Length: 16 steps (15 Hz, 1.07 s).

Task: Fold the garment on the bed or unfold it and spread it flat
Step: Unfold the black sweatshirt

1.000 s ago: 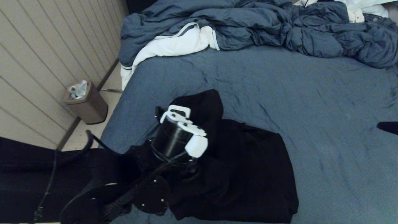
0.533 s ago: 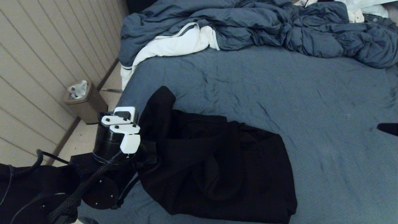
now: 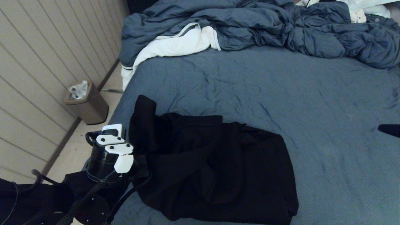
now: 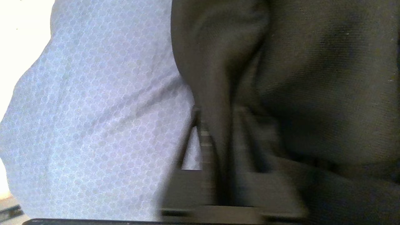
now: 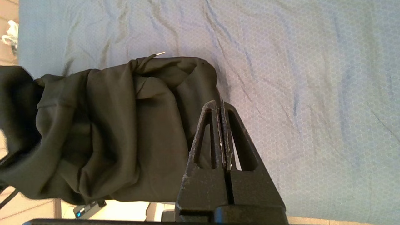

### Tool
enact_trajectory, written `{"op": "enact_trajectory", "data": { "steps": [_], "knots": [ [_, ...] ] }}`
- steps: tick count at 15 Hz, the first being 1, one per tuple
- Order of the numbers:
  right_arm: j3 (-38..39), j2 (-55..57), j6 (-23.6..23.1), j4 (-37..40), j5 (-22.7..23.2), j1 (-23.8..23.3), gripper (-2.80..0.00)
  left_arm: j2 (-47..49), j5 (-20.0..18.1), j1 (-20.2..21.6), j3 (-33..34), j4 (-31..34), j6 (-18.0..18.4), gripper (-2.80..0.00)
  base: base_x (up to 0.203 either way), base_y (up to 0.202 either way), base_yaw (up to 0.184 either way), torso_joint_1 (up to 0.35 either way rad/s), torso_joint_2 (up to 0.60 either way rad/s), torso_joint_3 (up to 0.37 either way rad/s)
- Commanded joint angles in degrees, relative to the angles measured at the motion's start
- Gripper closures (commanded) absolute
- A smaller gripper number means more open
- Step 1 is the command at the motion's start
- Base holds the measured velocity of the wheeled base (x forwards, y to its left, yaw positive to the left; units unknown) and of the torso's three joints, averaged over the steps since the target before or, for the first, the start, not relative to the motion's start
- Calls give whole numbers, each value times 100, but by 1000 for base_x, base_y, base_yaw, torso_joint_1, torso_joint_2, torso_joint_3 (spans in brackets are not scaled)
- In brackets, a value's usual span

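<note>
The black hoodie [image 3: 218,175] lies bunched on the near left part of the bed [image 3: 281,93], with one part stretched up and out toward the bed's left edge. My left gripper [image 3: 142,162] sits at that near left edge, shut on a fold of the hoodie [image 4: 312,78]; in the left wrist view the black cloth runs between the fingers of the left gripper [image 4: 215,137]. My right gripper [image 5: 220,104] hovers shut and empty over the sheet, just right of the hoodie [image 5: 109,125]. Only the right gripper's dark tip [image 3: 389,128] shows at the head view's right edge.
A rumpled blue-grey duvet [image 3: 250,25] and a white cloth with grey stripes [image 3: 175,43] lie along the far side of the bed. A brown waste bin [image 3: 86,103] stands on the floor by the panelled wall, left of the bed.
My left arm has swung left and back from above the hoodie to the bed's near left edge, dragging a part of the hoodie out leftward. The right gripper has stayed put.
</note>
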Motion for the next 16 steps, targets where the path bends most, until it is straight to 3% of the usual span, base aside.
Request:
{"op": "enact_trajectory", "data": {
  "steps": [1, 5, 9, 13, 14, 16],
  "knots": [
    [16, 6, 9, 3, 11, 10, 0, -31, 24, -6, 11, -29, -29, -280, 0, 0, 0, 0, 0, 0],
    [32, 15, 9, 3, 20, 34, 0, -519, 161, 56, 25, -41, -36, -280, 0, 0, 0, 0, 0, 0],
    [71, 33, 9, -6, 20, 63, 0, -1468, 616, 429, -140, 126, 97, -280, 0, 0, 0, 0, 0, 0],
    [86, 33, 9, -6, 20, 111, 0, -2003, 655, 437, -1073, 978, 448, -280, 0, 0, 0, 0, 0, 0],
    [78, 42, 9, -8, 20, 112, 0, -2071, 639, 332, -1388, 1382, 462, -280, 0, 0, 0, 0, 0, 0],
    [69, 33, 9, -14, 20, 133, 0, -2057, 626, -451, -1711, 1961, 458, -280, 0, 0, 0, 0, 0, 0]
  ]
}}
